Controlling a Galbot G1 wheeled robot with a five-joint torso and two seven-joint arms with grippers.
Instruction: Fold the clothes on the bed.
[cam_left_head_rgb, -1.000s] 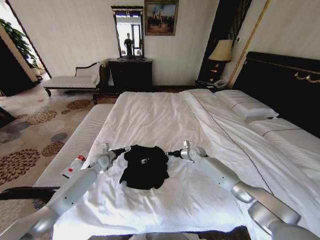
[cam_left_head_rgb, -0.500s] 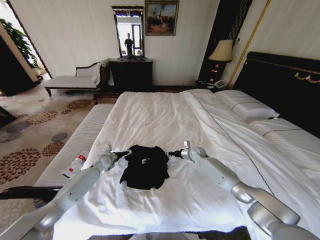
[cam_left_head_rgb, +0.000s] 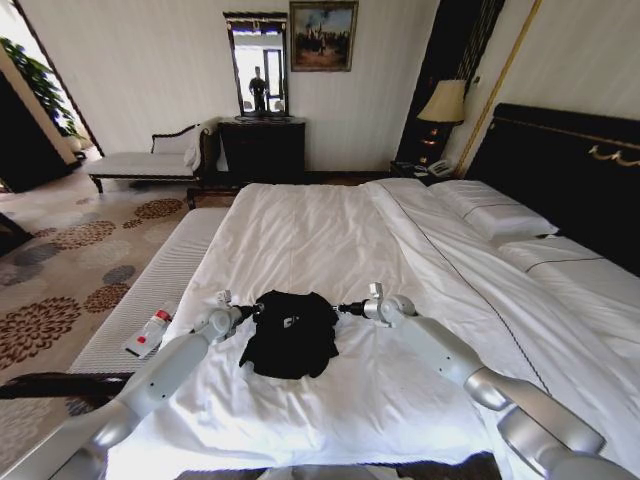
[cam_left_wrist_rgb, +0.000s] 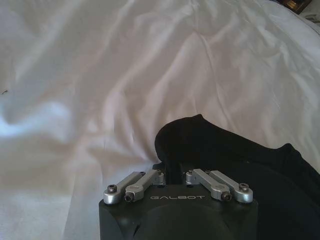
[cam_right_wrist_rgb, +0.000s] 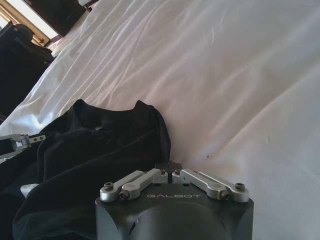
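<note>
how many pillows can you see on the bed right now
2: one pillow near the headboard, toward the lamp side; a second pillow beside it, nearer the robot's right arm. Others may be hidden.

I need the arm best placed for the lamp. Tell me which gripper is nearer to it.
Right. The right gripper sits at the T-shirt's edge on the lamp's side of the bed; the left gripper is at the shirt's opposite edge, farther away.

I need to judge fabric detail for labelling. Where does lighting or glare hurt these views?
Head view: the T-shirt reads as a near-featureless black mass on the bright bed. Left wrist view: sheet highlights wash out beside the left gripper. Right wrist view: shirt folds stay faintly visible near the right gripper.
</note>
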